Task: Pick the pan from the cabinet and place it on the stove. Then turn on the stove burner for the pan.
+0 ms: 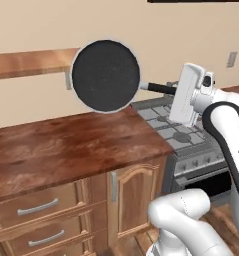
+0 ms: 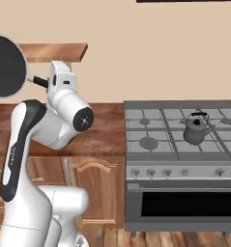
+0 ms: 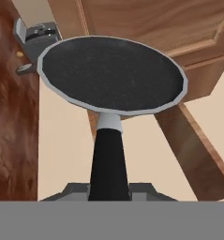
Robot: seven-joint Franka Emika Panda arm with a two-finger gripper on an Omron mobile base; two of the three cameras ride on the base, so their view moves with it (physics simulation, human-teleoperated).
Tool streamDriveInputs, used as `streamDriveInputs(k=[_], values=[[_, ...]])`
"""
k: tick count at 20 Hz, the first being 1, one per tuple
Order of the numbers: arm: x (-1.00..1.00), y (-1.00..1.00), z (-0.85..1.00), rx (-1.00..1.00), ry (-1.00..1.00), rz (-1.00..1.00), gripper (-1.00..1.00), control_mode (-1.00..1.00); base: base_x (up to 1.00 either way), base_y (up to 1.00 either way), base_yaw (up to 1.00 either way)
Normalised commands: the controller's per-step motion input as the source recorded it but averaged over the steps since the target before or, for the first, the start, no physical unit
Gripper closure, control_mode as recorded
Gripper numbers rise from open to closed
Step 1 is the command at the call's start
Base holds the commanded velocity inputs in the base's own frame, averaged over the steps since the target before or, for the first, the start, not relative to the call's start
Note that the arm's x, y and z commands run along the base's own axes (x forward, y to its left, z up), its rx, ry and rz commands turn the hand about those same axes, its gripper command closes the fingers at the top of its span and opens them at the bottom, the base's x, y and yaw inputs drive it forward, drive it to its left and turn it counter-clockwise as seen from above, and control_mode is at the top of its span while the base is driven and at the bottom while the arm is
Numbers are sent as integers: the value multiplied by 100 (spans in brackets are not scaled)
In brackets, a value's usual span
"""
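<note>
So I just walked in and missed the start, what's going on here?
The robot arm is carrying the pan by its black handle, with the hand shut on it. The pan is in the air above the wooden counter, tipped so its dark inside faces the base cameras. It is not on the stove yet, where a kettle stands on the grates.

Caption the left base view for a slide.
Jaws shut on the handle, the gripper holds the pan tilted on edge above the wooden counter, left of the stove.
</note>
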Motion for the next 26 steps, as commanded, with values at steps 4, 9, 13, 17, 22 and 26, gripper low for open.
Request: streamDriveInputs(k=[4, 9, 13, 17, 22, 26], values=[[0, 0, 0, 0, 0, 0, 100, 100, 57, -9, 15], [0, 0, 0, 0, 0, 0, 100, 100, 49, -2, 11], [0, 0, 0, 0, 0, 0, 100, 100, 45, -2, 11], [0, 0, 0, 0, 0, 0, 100, 100, 42, 0, 7], [0, 0, 0, 0, 0, 0, 100, 100, 31, 0, 2], [0, 0, 0, 0, 0, 0, 100, 100, 26, 4, 0]])
